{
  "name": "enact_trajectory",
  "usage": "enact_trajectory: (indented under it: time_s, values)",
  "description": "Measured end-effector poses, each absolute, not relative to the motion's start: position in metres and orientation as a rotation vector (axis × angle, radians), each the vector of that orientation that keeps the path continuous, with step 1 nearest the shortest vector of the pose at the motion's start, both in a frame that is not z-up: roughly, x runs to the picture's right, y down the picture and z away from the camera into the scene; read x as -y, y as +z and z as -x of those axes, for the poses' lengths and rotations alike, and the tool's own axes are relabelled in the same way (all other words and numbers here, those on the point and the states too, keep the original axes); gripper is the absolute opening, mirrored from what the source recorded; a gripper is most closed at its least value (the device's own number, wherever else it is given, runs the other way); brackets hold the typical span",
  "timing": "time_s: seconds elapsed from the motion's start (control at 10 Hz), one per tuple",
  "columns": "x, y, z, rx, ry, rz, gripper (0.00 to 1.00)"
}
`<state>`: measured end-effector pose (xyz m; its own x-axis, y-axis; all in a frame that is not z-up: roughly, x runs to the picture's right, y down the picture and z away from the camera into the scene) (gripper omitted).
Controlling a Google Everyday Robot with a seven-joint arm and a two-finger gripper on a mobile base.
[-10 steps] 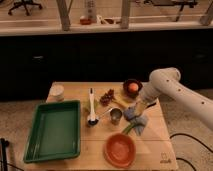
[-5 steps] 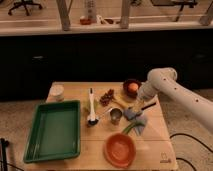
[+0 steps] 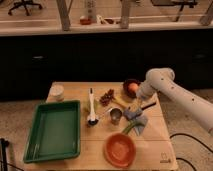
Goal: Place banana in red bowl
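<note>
The red bowl is wide and shallow and sits near the table's front edge, right of centre, with nothing visible in it. A small pale-yellow shape that looks like the banana lies on the table between a dark red cluster and my gripper. My gripper hangs from the white arm low over the right part of the table. It is behind the red bowl and just right of the banana. A pale green vegetable lies just below the gripper.
A green tray fills the left of the table. A white-handled utensil, a metal cup, a dark red cluster, a small dark bowl holding something orange, and a white cup stand around the middle and back.
The arm's elbow has shifted a little to the left. The gripper stays low over the same right part of the table. The objects have not moved.
</note>
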<state>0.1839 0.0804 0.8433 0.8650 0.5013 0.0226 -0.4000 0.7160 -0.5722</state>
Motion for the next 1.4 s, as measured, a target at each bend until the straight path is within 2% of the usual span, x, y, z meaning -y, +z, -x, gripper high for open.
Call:
enact_trajectory:
  time_s: [0.7, 1.4]
  values:
    - [-0.084, 0.836, -0.167, 0.278, 0.312, 0.586, 0.8]
    - [-0.079, 0.856, -0.137, 0.314, 0.154, 0.66, 0.8]
